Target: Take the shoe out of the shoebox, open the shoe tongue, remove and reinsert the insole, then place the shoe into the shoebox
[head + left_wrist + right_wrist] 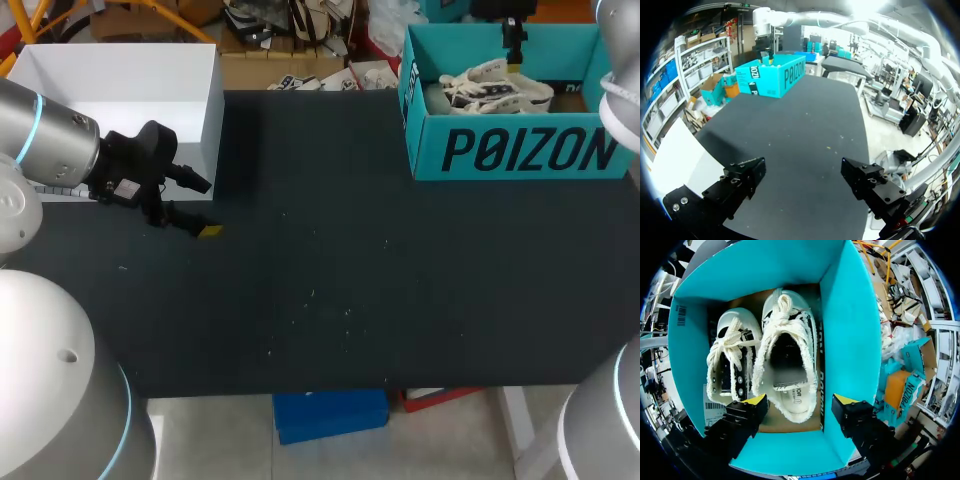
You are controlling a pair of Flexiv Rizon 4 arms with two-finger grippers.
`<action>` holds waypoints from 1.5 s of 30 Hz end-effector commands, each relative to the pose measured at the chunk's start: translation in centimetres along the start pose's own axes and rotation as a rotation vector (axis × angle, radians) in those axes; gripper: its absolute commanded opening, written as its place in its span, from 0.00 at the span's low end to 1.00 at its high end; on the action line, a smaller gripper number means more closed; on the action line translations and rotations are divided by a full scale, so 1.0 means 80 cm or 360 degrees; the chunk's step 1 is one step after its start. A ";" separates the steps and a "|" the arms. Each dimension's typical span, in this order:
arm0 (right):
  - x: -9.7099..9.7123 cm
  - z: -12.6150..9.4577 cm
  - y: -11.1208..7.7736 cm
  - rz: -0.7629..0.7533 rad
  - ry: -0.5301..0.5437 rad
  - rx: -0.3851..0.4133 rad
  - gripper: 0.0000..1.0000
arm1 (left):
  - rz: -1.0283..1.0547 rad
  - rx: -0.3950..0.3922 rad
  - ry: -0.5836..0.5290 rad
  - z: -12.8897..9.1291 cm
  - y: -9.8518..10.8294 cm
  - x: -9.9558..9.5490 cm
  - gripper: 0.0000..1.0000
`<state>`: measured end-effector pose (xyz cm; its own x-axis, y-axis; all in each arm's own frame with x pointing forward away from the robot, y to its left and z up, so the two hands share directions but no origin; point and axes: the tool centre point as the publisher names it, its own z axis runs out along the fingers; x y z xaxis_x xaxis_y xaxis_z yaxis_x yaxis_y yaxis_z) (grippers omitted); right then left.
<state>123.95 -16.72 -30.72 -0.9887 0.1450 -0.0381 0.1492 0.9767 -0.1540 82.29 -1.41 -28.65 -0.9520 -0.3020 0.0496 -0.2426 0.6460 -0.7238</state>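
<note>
shoe (785,365) lies in shoebox (850,330), second shoe beside | right pincer (799,401) wide open, empty, above heel | left pincer (802,177) open, empty, over desk (330,260) | fits pre-pickup or post-return | any grasp: straddle heel collar, avoid laces

- Head view: fixed, high behind robot, looking down on table (330,260).
- Left wrist view: low, faces across table toward far shoebox (772,75).
- Right wrist view: close above, looks straight down into that shoebox.

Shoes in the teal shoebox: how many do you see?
2: one shoe lies ahead of the open right gripper, the second shoe beside it, both in the shoebox. None seems hidden.
</note>
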 end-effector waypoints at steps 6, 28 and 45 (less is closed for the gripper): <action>0.087 -0.136 -0.007 0.0150 -0.0317 -0.0008 0.62 | -0.0001 -0.0008 -0.0001 0.001 -0.001 0.001 1.00; 0.303 -0.176 0.133 0.0584 -0.0495 -0.0024 0.67 | -0.0001 -0.0008 -0.0001 0.001 -0.001 0.001 1.00; 0.396 -0.145 0.241 0.0778 -0.0576 0.0131 0.87 | -0.0001 -0.0008 -0.0001 0.001 -0.001 0.001 1.00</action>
<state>97.78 6.73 -23.10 -0.8104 0.5847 -0.0384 0.5848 0.8032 -0.1136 82.29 -1.40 -28.65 -0.9520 -0.3021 0.0496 -0.2427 0.6460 -0.7237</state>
